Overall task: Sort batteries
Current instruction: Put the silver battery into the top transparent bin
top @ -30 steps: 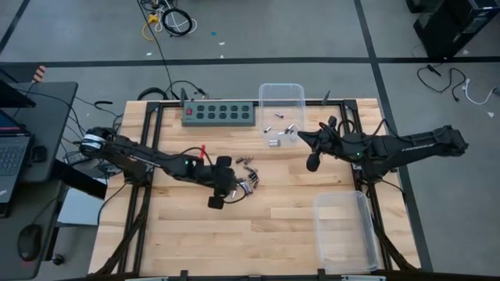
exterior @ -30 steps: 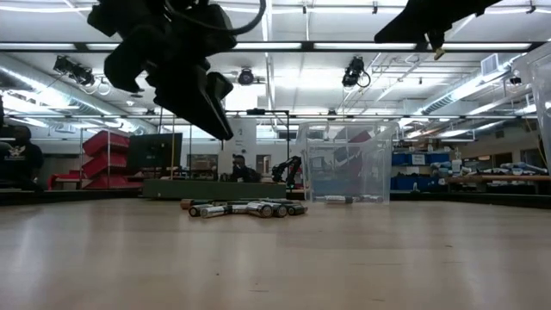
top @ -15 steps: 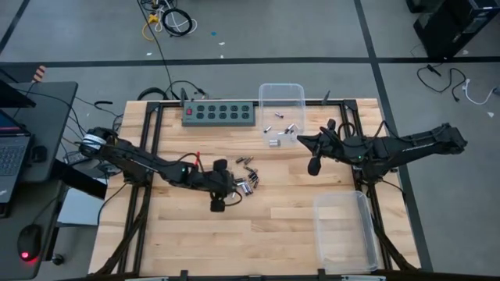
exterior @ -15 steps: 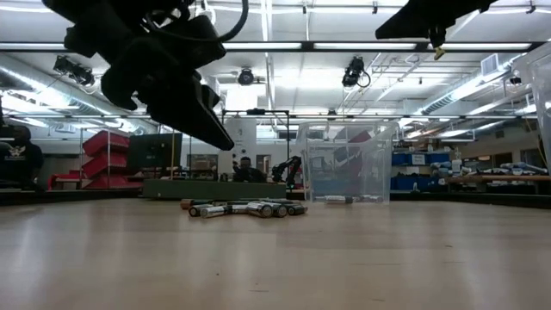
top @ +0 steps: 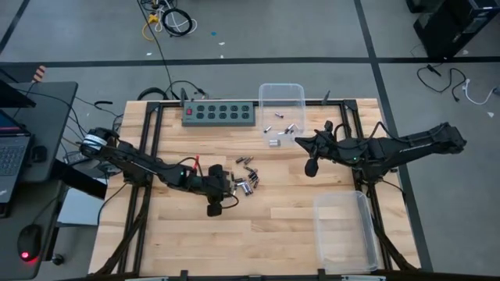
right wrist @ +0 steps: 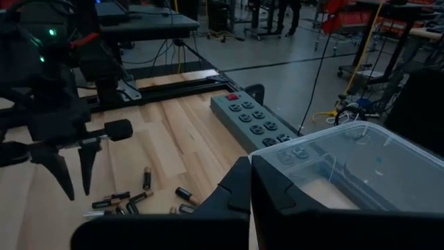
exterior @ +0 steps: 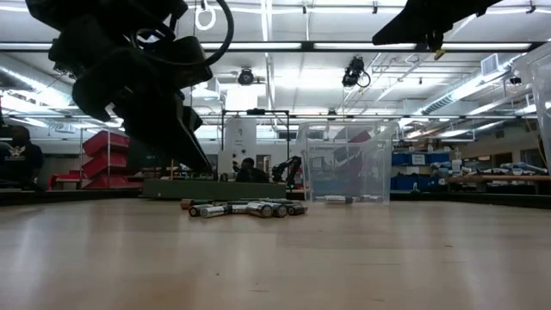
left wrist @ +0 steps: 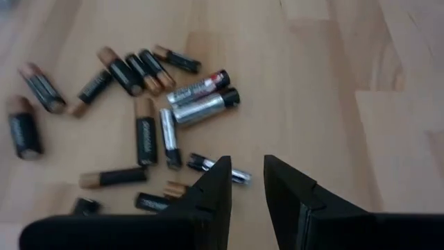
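Observation:
Several batteries (left wrist: 149,125), silvery and dark with copper ends, lie loose on their sides in a pile on the wooden table (top: 258,226); the pile also shows in the high view (top: 247,176) and the low view (exterior: 245,207). My left gripper (left wrist: 246,173) hangs open a little above the pile's near-left edge, slanting down, with nothing between its fingers; the high view (top: 233,186) shows it too. A few more batteries (top: 281,133) lie in the far clear bin (top: 281,100). My right gripper (right wrist: 250,177) is shut and empty, raised near that bin.
A green power strip (top: 219,114) lies at the table's far edge, left of the far bin. A second clear bin (top: 344,230) stands at the near right. Bare wood stretches across the table's near middle and left. Beyond the table are cables, a laptop and workshop shelves.
My left gripper has sunk toward the table and drawn a little toward the table's left edge, beside the battery pile, rolling about its own axis; its finger gap looks the same. The batteries have not moved.

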Robot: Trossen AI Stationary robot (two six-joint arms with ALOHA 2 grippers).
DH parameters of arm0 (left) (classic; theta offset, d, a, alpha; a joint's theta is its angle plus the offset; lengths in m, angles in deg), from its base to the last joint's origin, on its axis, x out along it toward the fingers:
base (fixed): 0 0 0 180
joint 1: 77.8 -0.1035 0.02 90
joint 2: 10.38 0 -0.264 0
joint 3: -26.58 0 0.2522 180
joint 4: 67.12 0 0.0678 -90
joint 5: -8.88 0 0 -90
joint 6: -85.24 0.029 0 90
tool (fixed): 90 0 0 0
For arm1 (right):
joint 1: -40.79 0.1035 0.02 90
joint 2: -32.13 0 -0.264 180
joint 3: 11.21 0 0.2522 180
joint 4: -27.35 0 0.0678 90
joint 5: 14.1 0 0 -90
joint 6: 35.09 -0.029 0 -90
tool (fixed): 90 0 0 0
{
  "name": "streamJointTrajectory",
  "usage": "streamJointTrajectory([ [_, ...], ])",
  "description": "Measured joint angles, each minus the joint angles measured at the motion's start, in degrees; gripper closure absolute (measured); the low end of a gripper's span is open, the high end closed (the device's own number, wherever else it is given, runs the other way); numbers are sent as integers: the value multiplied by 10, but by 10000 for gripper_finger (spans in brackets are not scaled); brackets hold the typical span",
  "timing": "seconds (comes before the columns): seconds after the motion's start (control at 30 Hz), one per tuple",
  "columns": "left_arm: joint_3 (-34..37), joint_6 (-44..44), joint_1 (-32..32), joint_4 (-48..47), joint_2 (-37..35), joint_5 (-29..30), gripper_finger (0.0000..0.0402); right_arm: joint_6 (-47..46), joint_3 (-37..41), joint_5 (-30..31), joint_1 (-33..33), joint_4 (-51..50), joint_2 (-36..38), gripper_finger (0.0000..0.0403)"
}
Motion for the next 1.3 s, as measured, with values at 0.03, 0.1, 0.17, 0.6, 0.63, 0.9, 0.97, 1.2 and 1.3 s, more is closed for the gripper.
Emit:
streamJointTrajectory([
  [0.03, 0, -8, 2, -4, 0, -5, 316, 0, 0, 0, 0, 2, -2, 402],
  [0.1, 0, -17, 9, -10, 0, -7, 316, 1, 0, 1, -1, 1, -5, 402],
  [0.17, 0, -22, 16, -8, 0, -3, 316, 1, 0, 3, -1, 2, -8, 402],
  [0.6, -1, -48, 22, 30, 34, 46, 315, 6, 0, 5, -1, 4, -16, 401],
  [0.63, -1, -47, 22, 31, 36, 50, 315, 6, 0, 5, -1, 4, -16, 401],
  [0.9, -1, -51, 22, 47, 56, 51, 310, 6, 0, 5, -1, -1, -16, 402],
  [0.97, -1, -54, 22, 46, 56, 51, 301, 6, 0, 5, -1, -1, -16, 402],
  [1.2, -1, -62, 20, 49, 56, 61, 270, 6, 0, 6, -1, -2, -16, 402],
  [1.3, -1, -66, 18, 44, 56, 61, 265, 6, 0, 6, -1, -2, -16, 402],
])
